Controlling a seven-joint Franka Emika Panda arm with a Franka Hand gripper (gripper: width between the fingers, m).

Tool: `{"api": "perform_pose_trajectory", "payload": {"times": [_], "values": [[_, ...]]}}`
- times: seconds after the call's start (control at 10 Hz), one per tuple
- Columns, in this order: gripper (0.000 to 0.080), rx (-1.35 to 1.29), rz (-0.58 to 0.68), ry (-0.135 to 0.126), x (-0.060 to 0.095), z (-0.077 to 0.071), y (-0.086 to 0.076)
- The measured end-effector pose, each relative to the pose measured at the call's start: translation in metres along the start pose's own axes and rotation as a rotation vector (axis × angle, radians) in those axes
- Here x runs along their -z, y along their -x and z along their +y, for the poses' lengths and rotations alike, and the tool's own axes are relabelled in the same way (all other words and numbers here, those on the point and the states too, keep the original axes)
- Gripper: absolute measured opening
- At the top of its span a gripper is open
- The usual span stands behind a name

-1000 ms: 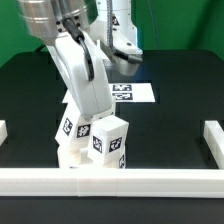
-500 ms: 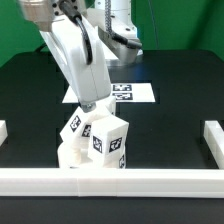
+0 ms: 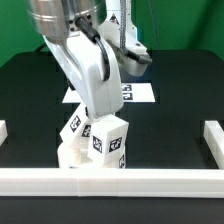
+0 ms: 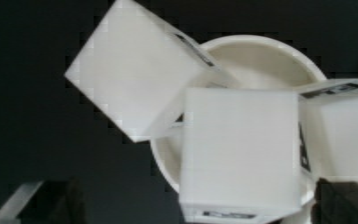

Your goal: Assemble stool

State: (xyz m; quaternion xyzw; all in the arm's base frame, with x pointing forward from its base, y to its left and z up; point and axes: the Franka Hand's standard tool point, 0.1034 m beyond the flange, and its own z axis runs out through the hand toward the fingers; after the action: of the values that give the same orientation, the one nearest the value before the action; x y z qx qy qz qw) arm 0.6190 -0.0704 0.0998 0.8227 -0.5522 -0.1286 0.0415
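The white stool seat (image 3: 72, 155) lies against the front rail, with tagged blocky legs standing on it. One leg (image 3: 75, 127) leans and another leg (image 3: 108, 143) stands upright. In the wrist view the round seat (image 4: 274, 60) carries a tilted leg (image 4: 131, 70), a middle leg (image 4: 247, 140) and a third leg (image 4: 345, 130) at the frame's edge. My gripper (image 3: 97, 112) hangs just above the legs. In the wrist view the gripper (image 4: 185, 205) is open, with dark fingers (image 4: 25, 200) wide on either side of the middle leg and not touching it.
The marker board (image 3: 132, 92) lies on the black table behind the stool. A long white rail (image 3: 120, 181) runs along the front, with short rail ends at the exterior view's left (image 3: 3, 130) and right (image 3: 211, 140).
My arm has turned, and its lower end sits about as high over the legs as before. The seat and legs have not moved.
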Motion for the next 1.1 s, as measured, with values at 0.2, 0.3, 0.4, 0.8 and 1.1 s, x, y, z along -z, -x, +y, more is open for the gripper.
{"api": "perform_pose_trajectory", "payload": {"times": [0.2, 0.3, 0.4, 0.8, 1.1], "values": [[0.0649, 0.017, 0.021, 0.006, 0.0006, -0.0028, 0.0009], [0.0649, 0.020, 0.025, 0.003, 0.0007, -0.0045, 0.0020], [0.0649, 0.023, 0.026, 0.003, 0.0006, -0.0054, 0.0034], [0.0649, 0.030, 0.026, 0.002, 0.0015, -0.0020, -0.0031], [0.0649, 0.028, 0.025, 0.001, 0.0011, -0.0018, -0.0031]]}}
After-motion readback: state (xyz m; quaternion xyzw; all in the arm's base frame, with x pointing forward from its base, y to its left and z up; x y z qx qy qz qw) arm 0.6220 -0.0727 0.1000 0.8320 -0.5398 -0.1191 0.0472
